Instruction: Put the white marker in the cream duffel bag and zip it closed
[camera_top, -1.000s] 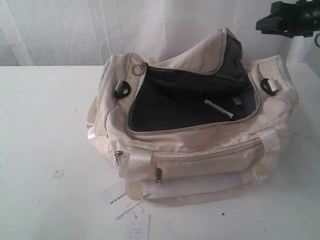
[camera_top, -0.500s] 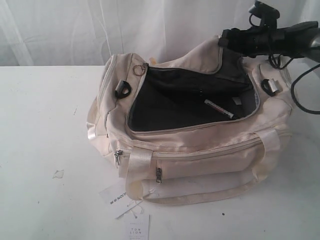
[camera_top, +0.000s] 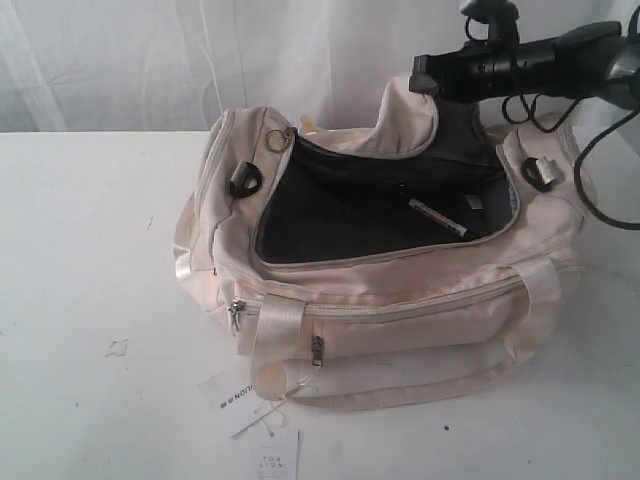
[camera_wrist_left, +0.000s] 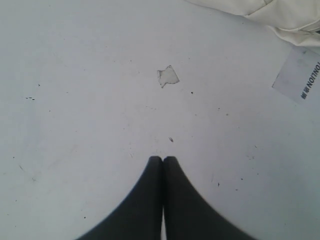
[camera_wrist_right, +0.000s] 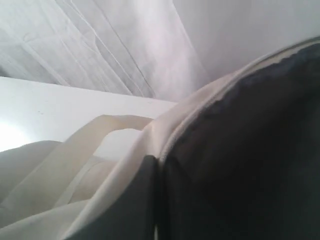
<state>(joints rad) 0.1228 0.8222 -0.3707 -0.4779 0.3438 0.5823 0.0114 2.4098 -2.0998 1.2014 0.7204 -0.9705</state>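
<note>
The cream duffel bag lies on the white table with its top wide open, showing dark lining. Inside, toward the right end, rests the white marker with its dark cap. The bag's top flap stands up at the back. My right gripper reaches in from the upper right, shut, its tips against the top of that flap; in the right wrist view the gripper presses on the flap's cream edge. My left gripper is shut over bare table, outside the exterior view.
A grey zipper pull hangs at the bag's front left corner, with another on the front pocket. White paper hang tags lie in front of the bag. A small scrap lies on the table. A white curtain hangs behind.
The right arm has come in from the upper right, moving left over the bag's far end. The raised flap has been pushed leftward. The marker and the bag body have not moved.
</note>
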